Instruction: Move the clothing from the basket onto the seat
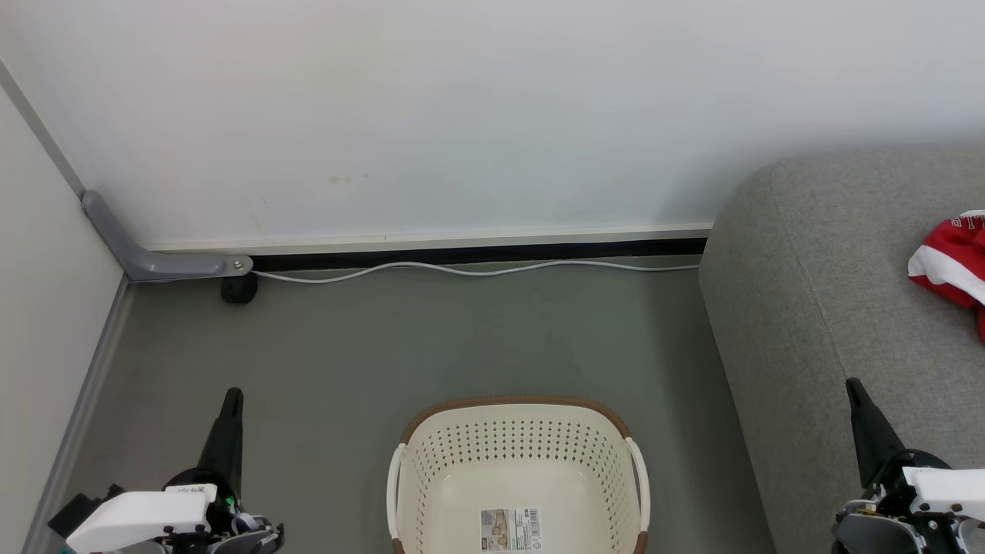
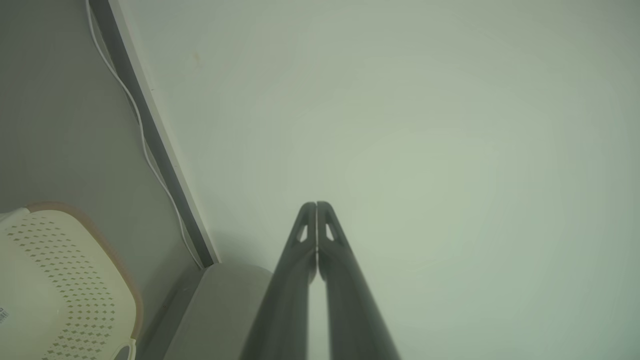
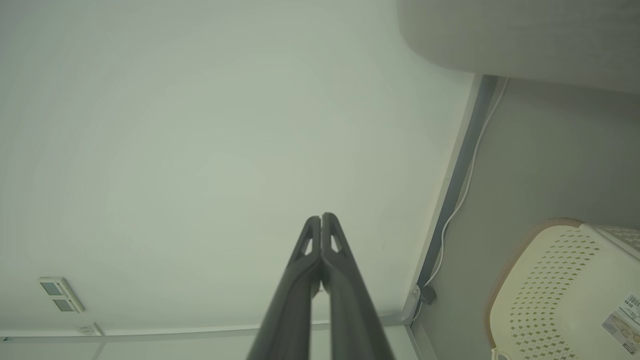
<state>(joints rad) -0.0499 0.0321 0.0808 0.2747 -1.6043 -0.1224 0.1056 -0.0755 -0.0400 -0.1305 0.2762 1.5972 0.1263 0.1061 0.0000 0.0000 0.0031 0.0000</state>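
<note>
The cream perforated basket (image 1: 519,477) with its brown rim stands on the grey floor at the bottom middle, holding nothing but a barcode sticker (image 1: 510,529). Red clothing with white bands (image 1: 954,265) lies on the grey sofa seat (image 1: 831,308) at the right edge. My left gripper (image 1: 232,396) is shut at the lower left, left of the basket. My right gripper (image 1: 853,385) is shut at the lower right, over the sofa's front. In the wrist views both grippers (image 2: 316,204) (image 3: 321,216) have tips pressed together with nothing between them, and the basket (image 2: 55,280) (image 3: 565,285) sits to one side.
A white wall rises behind, with a dark skirting gap and a white cable (image 1: 477,269) running along the floor. A grey bracket with a black wheel (image 1: 238,288) sits in the left corner. A pale wall panel (image 1: 46,331) bounds the left side.
</note>
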